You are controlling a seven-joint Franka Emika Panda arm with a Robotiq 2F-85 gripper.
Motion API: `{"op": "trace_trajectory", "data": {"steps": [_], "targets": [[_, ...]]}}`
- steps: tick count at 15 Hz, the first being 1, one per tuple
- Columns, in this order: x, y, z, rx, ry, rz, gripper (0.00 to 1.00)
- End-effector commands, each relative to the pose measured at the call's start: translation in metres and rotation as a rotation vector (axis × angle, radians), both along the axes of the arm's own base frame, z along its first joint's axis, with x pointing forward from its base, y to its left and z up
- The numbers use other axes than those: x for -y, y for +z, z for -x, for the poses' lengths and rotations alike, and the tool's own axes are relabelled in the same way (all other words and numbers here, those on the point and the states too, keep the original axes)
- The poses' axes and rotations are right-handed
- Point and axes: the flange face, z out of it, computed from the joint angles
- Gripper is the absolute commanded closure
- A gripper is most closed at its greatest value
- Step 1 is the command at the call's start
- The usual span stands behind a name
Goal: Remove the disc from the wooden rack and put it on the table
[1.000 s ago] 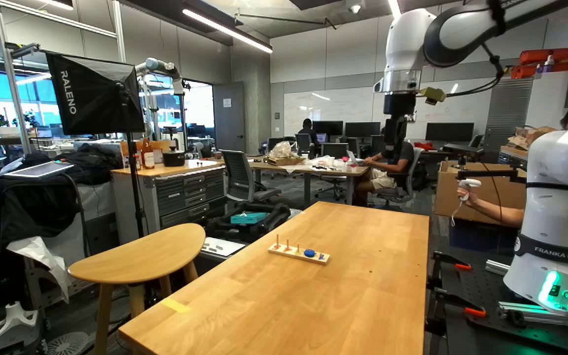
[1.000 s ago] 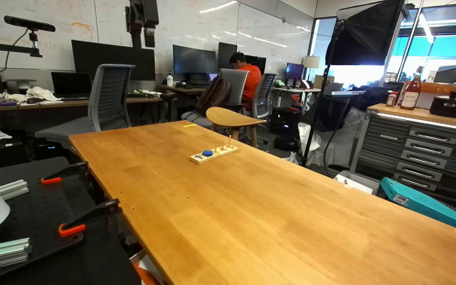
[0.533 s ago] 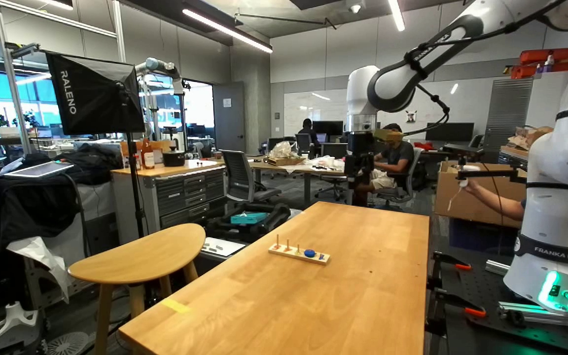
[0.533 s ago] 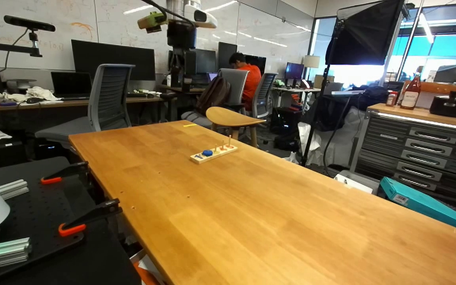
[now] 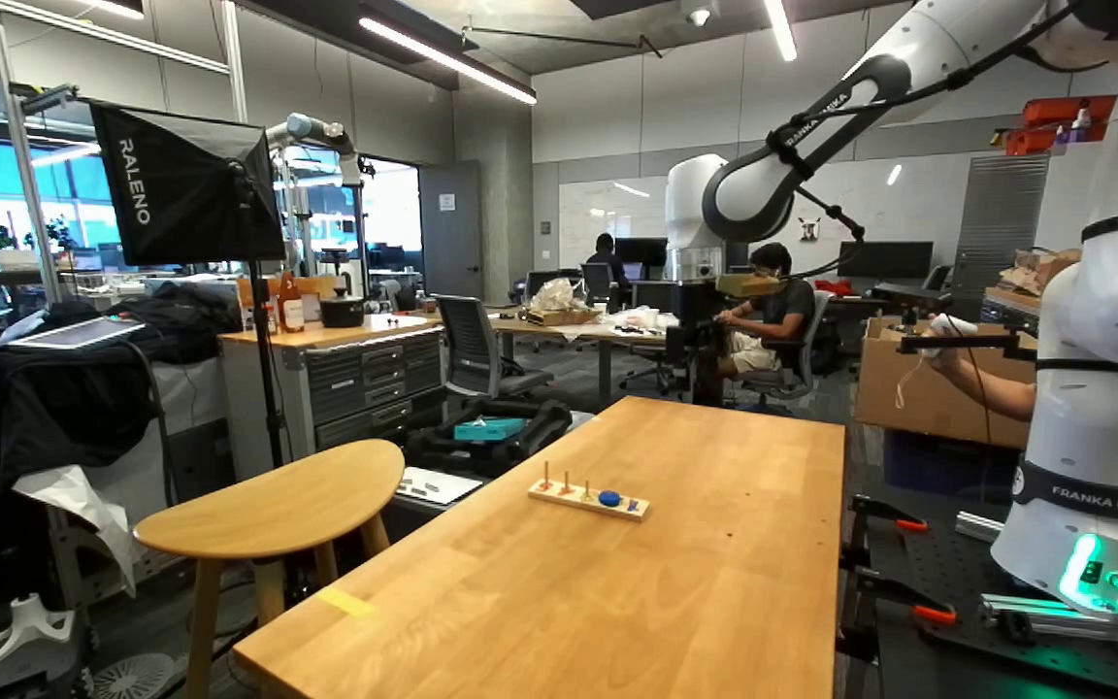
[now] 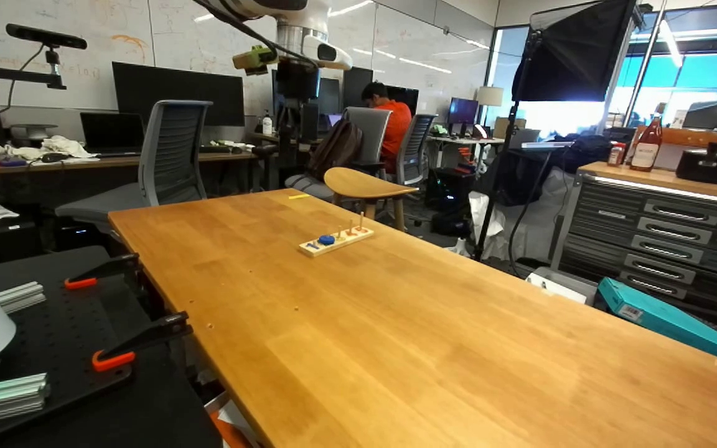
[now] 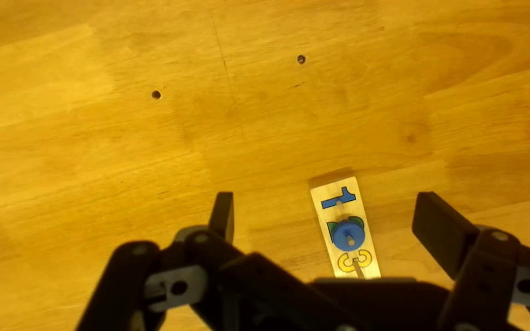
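The small blue disc (image 5: 609, 498) sits on a peg of the pale wooden rack (image 5: 569, 502) in both exterior views. The rack stands on the table (image 5: 714, 592). In the wrist view the disc (image 7: 340, 239) lies over the green number, with the peg's tip through its middle. The rack's (image 7: 327, 216) near end is hidden behind the gripper's body. My gripper (image 7: 328, 211) is open and empty, high above the rack, with fingers (image 7: 440, 223) apart on either side of the disc in the picture. In an exterior view the gripper (image 5: 695, 374) hangs pointing down.
The rack's other pegs (image 5: 566, 482) stand upright. Black clamps (image 6: 147, 339) with orange ends grip the table's edge on the robot's side. A rounded wooden stool (image 5: 278, 500) and a softbox lamp (image 5: 188, 184) stand beyond the table's far side.
The arm has reached out and down over the table, and the gripper came lower into view in both exterior views. Its movement slowed in the last half second. Disc and rack have not moved.
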Motion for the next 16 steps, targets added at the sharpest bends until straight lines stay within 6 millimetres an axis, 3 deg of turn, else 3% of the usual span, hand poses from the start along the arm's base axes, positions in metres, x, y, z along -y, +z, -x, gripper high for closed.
{"op": "trace_trajectory", "data": {"steps": [1,5,9,16], "targets": [[-0.007,-0.046,-0.020,0.040,-0.037,0.026,0.00],[-0.018,-0.099,-0.043,0.069,-0.071,0.042,0.00],[-0.030,-0.139,-0.067,0.075,-0.108,0.052,0.00],[-0.049,-0.173,-0.109,0.101,-0.158,0.059,0.00]]}}
